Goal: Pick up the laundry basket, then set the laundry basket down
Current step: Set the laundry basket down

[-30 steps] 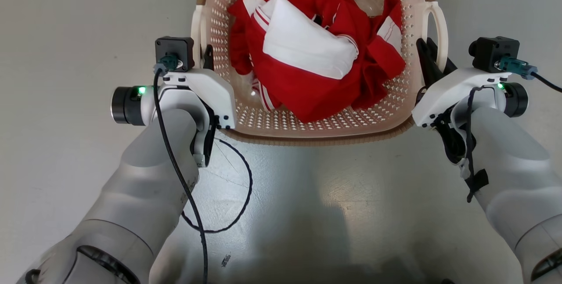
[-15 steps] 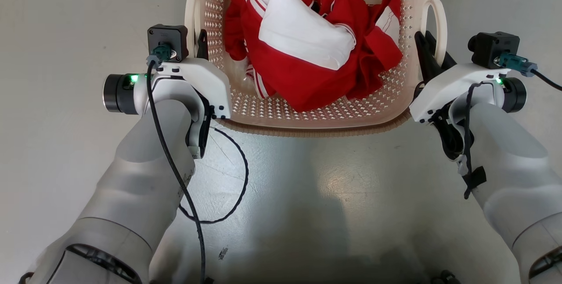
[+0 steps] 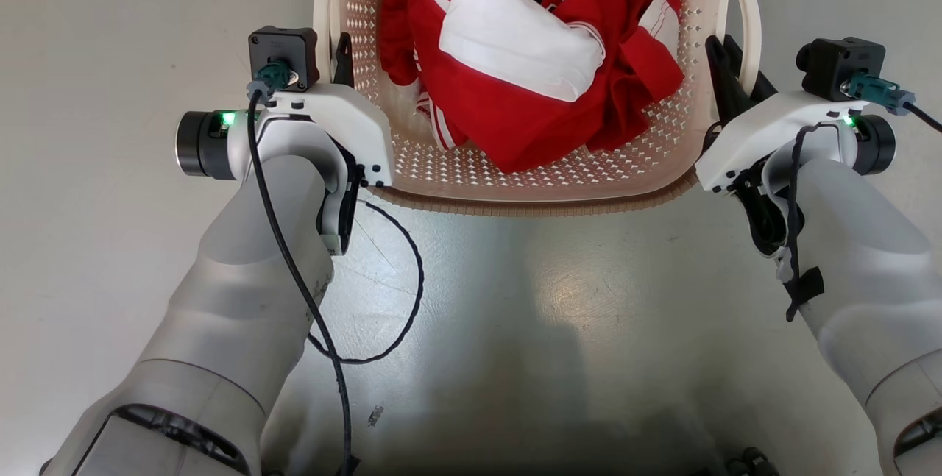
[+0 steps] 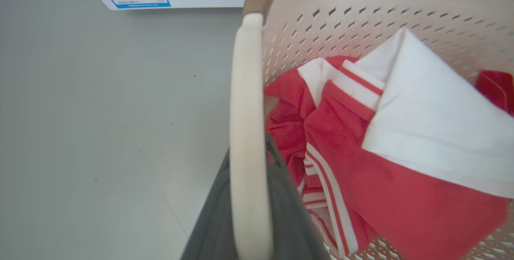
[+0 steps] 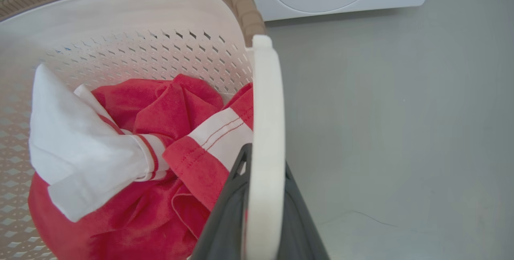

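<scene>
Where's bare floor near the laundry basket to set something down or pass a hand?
Free: grey floor outside the left arm, between the forearms beside the black cable loop, and right of the cream-white perforated plastic laundry basket. Crowded: its handles, held by the left end effector and right end effector; red and white clothes fill it.

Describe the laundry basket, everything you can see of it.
The laundry basket is cream-white perforated plastic, rounded-rectangular and upright, with a brown woven-look rim and a white loop handle on each side. Red and white clothing is heaped inside. The left gripper clamps the left handle and the right gripper the right handle, each loop between its jaws. Grey floor lies below; whether the basket is lifted cannot be told.
</scene>
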